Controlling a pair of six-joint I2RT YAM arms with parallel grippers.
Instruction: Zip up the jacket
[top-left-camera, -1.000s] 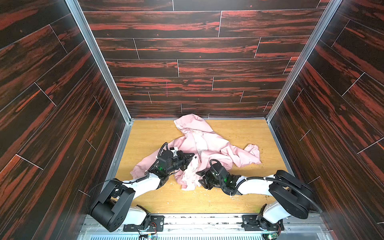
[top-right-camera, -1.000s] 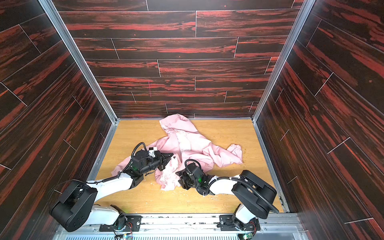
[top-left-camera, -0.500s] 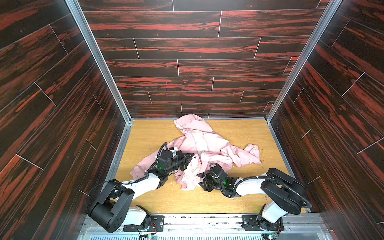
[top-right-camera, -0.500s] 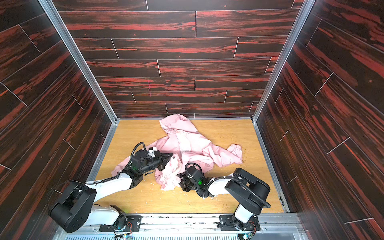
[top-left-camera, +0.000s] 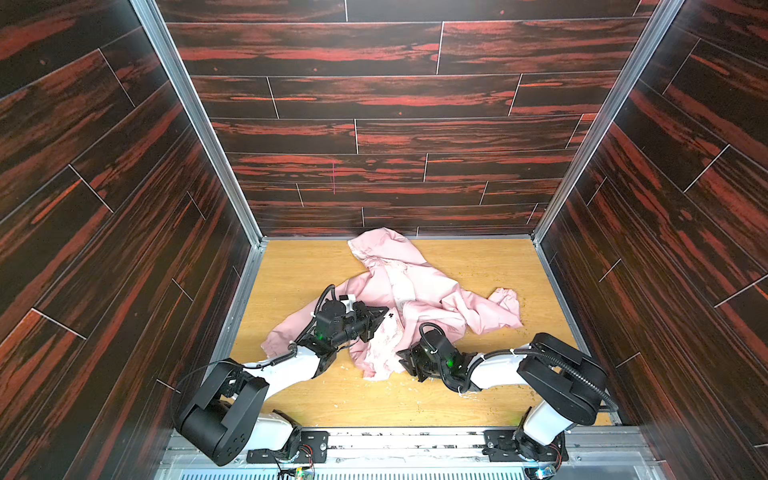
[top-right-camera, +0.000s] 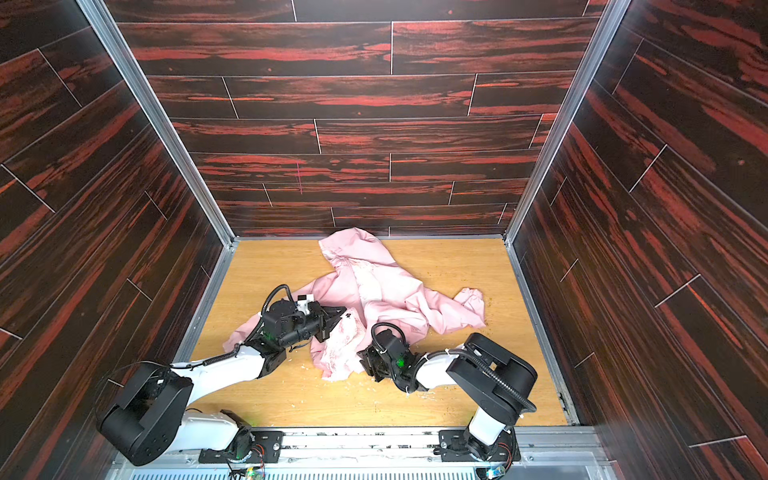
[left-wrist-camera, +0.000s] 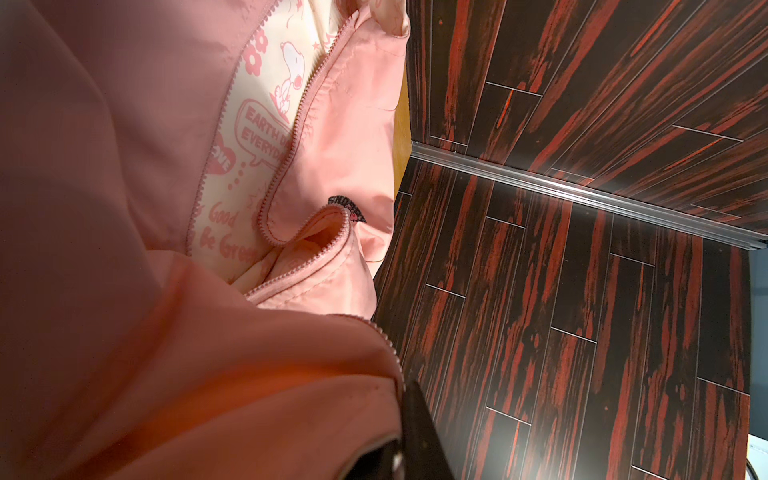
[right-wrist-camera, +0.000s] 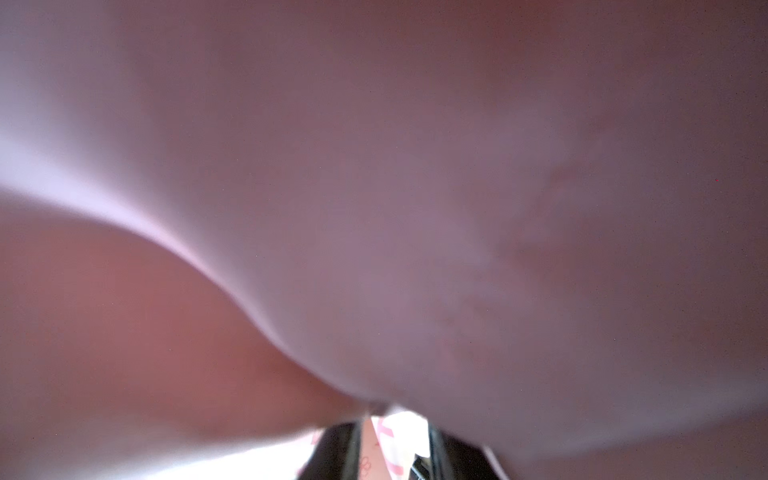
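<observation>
The left hand (top-left-camera: 380, 316) is pinching closed on the front edge of the pink jacket (top-left-camera: 424, 291). The right hand (top-left-camera: 402, 365) is pressing into the hem, with fabric between its fingers; whether it is gripping cannot be told. The jacket is lying crumpled and unzipped across the middle of the table (top-left-camera: 478, 259).

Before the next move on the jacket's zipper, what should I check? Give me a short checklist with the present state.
1. Left gripper shut on the jacket, at its front edge: ok.
2. Right gripper holding the lower hem: cannot tell; fabric covers the right wrist view.
3. Zipper teeth joined: not ok; the two rows lie apart.
4. Slider found: cannot tell; no view shows it.
5. Jacket spread flat: not ok; crumpled, printed lining turned out.
</observation>
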